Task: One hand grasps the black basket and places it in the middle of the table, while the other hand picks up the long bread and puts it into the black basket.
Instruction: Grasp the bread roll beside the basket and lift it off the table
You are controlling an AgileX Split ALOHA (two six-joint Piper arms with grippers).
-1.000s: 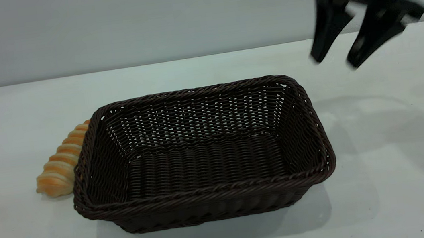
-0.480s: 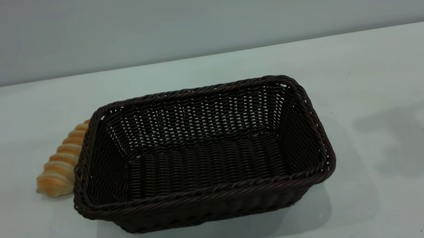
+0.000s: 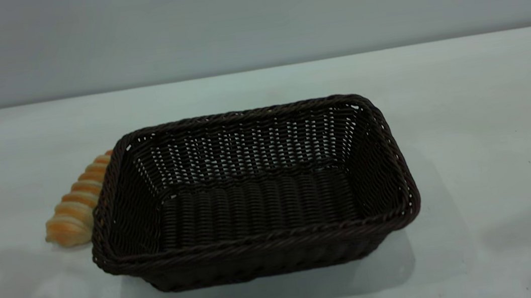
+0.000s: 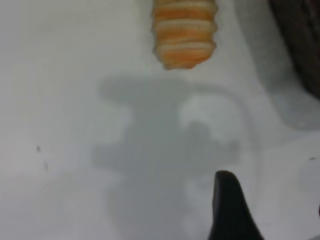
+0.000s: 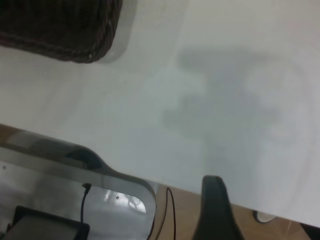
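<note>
One basket (image 3: 250,191) and one bread roll (image 3: 77,205) are on the white surface (image 3: 486,132); nothing else lies there apart from a few tiny dark specks. The basket is dark woven wicker with a braided rim, it stands upright near the middle of the surface, and it holds nothing: its woven floor is bare from wall to wall. The bread roll, golden-orange and cream with spiral ridges, lies on the surface outside the basket, just beside one short end, its far part hidden behind the basket wall, so whether it touches the wicker cannot be told.

Neither hand shows in the exterior view; only soft shadows fall on the surface at both lower corners of that view.

In the left wrist view, a single dark fingertip (image 4: 227,210) of the left hand is visible above the bare surface. The bread roll (image 4: 184,32) lies ahead of that fingertip and apart from it, one rounded end pointing back toward the hand, with the hand's shadow on the surface between them. A corner of the basket (image 4: 302,42) sits off to one side of the roll. Though only one finger shows, this hand is partly spread, not pressed together.

In the right wrist view, again just one dark fingertip (image 5: 215,210) of the right hand shows, hanging over the edge of the surface. A corner of the basket (image 5: 65,27) lies well ahead of it. This hand is spread, not closed, either.
</note>
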